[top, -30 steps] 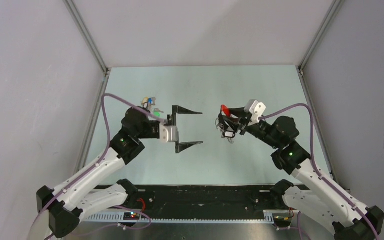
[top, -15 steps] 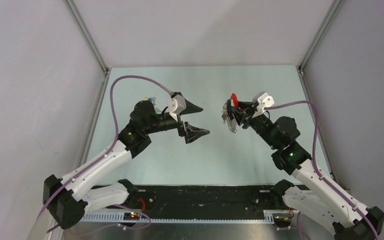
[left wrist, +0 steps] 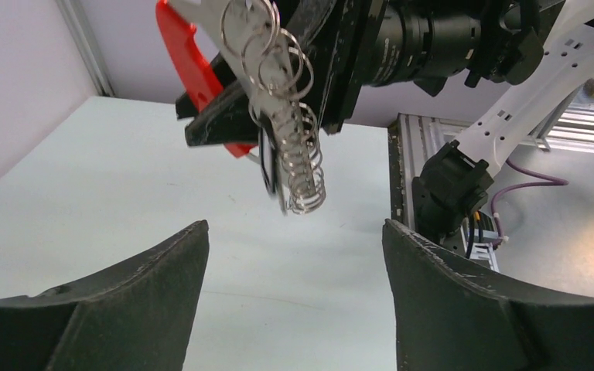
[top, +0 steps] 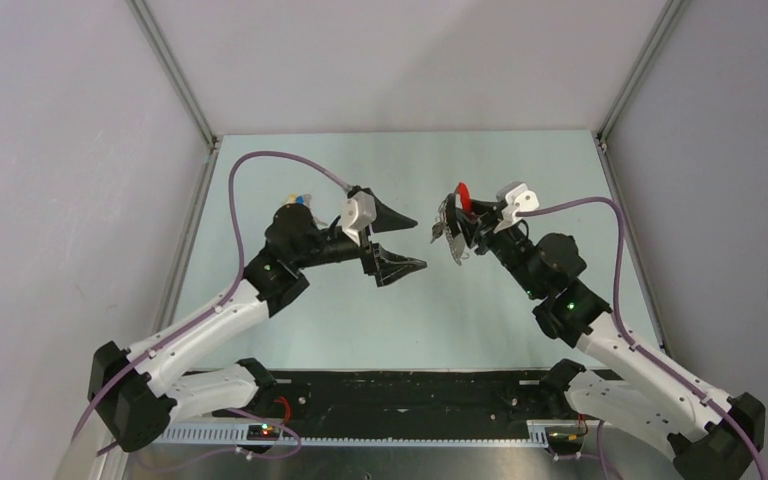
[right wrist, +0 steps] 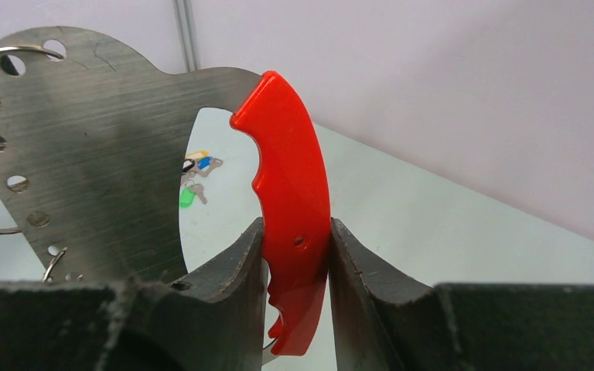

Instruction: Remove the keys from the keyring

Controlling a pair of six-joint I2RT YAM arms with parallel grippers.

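Red along its curved grip and strung with silver wire rings [left wrist: 292, 158], the keyring [left wrist: 189, 66] hangs at the top centre of the left wrist view, well clear of the tabletop [left wrist: 85, 178]. The step in hand looks to be bringing the left end effector [left wrist: 294, 232] up to that dangling bunch. To do it well, the left arm should rise, centre on a single ring or key at the lowest tip, close on that alone and draw it off along the coil; grabbing the whole stack would likely jam. Whether any key hangs among the rings I cannot tell. The left end effector is spread wide and touches nothing. The right end effector [right wrist: 295, 232] is pressed tight on the keyring's red part. Coloured-headed keys [top: 297, 203] lie on the tabletop at upper left.
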